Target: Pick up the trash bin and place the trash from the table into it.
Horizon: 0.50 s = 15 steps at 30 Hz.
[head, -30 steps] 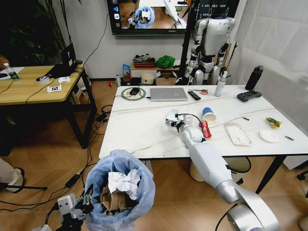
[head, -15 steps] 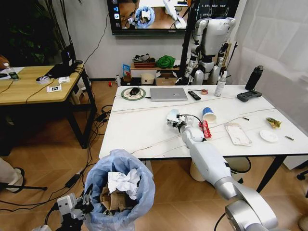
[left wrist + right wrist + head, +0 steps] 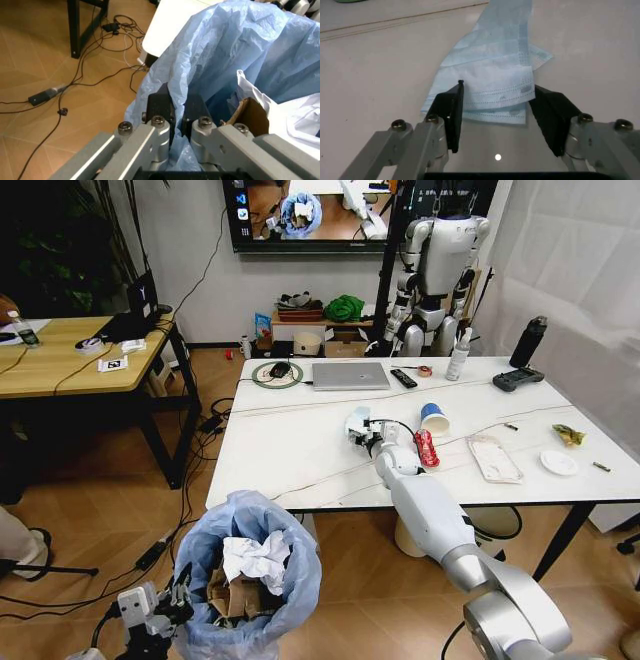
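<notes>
Mask [image 3: 495, 90] between right end effector [image 3: 497, 118] fingers

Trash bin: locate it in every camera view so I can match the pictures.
Head view: trash bin at bottom left, in front of the table, with the left end effector on its bag.
Left wrist view: trash bin directly ahead, with the left end effector pinching its blue bag.
Right wrist view: looks at a face mask between the right end effector's open fingers.
Shared landmark: the white table.

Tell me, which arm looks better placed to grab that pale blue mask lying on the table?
The right. Its end effector sits open around the mask on the table, while the left end effector holds the trash bin.
</notes>
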Available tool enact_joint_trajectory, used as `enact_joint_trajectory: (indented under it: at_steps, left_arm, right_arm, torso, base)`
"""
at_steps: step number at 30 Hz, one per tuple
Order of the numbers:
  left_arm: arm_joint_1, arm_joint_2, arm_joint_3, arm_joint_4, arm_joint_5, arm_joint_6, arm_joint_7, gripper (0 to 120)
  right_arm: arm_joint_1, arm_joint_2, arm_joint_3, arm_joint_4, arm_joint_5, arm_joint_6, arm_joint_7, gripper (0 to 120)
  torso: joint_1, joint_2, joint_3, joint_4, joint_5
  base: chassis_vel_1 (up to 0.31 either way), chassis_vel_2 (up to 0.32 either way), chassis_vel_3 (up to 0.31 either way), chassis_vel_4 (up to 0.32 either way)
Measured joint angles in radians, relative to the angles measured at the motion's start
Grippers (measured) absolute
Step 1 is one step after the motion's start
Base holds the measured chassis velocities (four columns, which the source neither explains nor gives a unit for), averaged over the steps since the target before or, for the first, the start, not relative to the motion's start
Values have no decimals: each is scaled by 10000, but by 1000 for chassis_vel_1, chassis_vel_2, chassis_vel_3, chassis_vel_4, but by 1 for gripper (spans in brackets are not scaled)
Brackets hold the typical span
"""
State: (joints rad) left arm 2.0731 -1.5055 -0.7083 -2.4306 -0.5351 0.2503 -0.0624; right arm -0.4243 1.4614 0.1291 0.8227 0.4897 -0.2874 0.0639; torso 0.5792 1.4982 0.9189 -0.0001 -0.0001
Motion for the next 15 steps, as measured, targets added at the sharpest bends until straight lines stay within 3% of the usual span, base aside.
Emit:
enact_joint_trajectory:
  at_steps: [13,15]
  left_arm:
    - [-6,9,-1,0,-31,-13,5,0]
    - [-6,12,-7,0,-35,-14,5,0]
  right_arm:
    - [-165,-59,-38,205,-8,-2,0,0]
    - [-175,-68,-39,228,-8,-4,0,0]
  torso:
    - [0,0,0,1,1]
    - [0,0,0,1,2]
  base:
    - [0,0,0,0]
    - [0,0,0,0]
